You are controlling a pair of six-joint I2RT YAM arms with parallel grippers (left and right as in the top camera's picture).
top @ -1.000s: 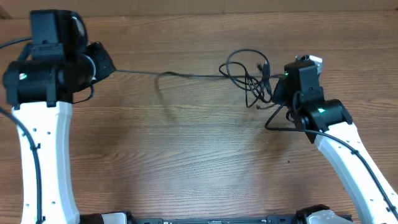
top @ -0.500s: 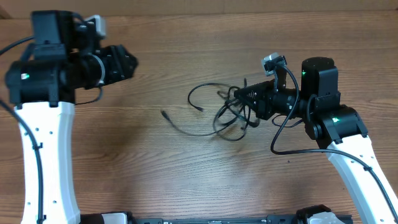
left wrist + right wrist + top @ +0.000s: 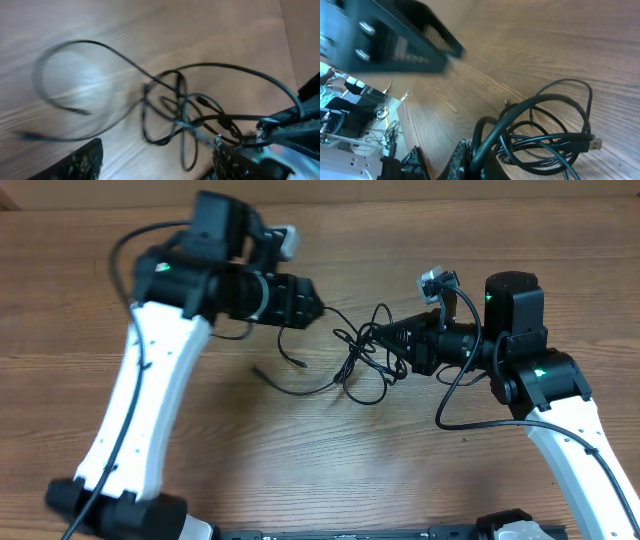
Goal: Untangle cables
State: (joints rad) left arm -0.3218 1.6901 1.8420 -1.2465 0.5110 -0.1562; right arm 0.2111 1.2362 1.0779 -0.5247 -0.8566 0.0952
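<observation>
The cables [image 3: 362, 366] are thin black cords looped into one tangle hanging from my right gripper above the wooden table at mid-right. Two loose plug ends [image 3: 259, 368] trail out to its left. My right gripper [image 3: 388, 338] points left and is shut on a strand at the tangle's right side. In the right wrist view the cables [image 3: 530, 107] run up from between its pads, at my right gripper [image 3: 477, 159]. My left gripper [image 3: 318, 304] hovers just up-left of the tangle, open and holding nothing. In the left wrist view the cables [image 3: 146, 89] lie ahead of my left gripper [image 3: 157, 167], whose jaws stand wide apart.
The wooden table [image 3: 200, 450] stretches out in front of the tangle. The white left arm [image 3: 150, 390] slants across the left half. The right arm [image 3: 560, 420] stands at the right. The left gripper's black body [image 3: 395, 40] fills the right wrist view's upper left.
The left gripper let go of the taut cable end and opened. Its arm swung from the far left to just beside the tangle. The freed cable fell slack. The right gripper turned left, still gripping.
</observation>
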